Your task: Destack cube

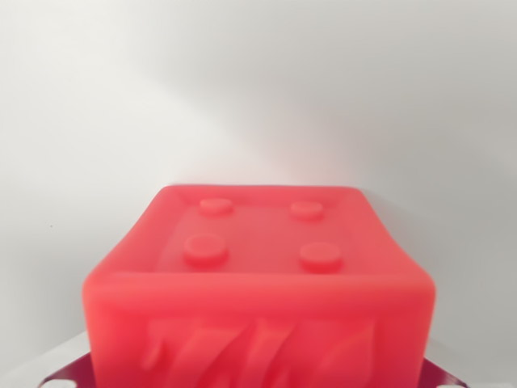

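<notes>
1. At the frame's lower left, a dark red finger tip of the pincer is poking out beside the cube, just above the bottom edge.
2. A red cube (258, 283) is filling the lower centre of the wrist view, its top face showing four round studs and its near face bearing raised slanted ridges.
3. At the lower right, a matching dark red finger tip is peeking out.
4. A pale, blurred surface (258, 89) is spreading behind everything.
5. Only the tips of the pincer are showing, either side of the cube; its state cannot be told.
</notes>
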### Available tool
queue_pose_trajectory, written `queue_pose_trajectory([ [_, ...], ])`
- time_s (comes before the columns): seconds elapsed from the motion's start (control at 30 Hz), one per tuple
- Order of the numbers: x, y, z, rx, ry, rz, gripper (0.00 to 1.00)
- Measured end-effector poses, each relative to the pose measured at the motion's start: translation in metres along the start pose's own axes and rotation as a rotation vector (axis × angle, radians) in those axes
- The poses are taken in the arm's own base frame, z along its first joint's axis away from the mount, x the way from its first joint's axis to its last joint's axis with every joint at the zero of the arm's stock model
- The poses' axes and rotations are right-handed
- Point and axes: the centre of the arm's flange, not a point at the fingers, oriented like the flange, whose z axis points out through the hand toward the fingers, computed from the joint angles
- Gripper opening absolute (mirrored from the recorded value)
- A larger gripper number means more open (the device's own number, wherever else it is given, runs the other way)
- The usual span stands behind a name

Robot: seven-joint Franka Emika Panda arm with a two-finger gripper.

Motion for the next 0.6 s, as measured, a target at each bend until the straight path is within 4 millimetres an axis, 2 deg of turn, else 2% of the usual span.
queue_pose_trajectory([
  [0.03,0.0,0.0,0.0001,0.0,0.0,0.0,1.0],
  [0.6,0.0003,-0.0001,-0.0002,0.0,0.001,0.0,1.0],
])
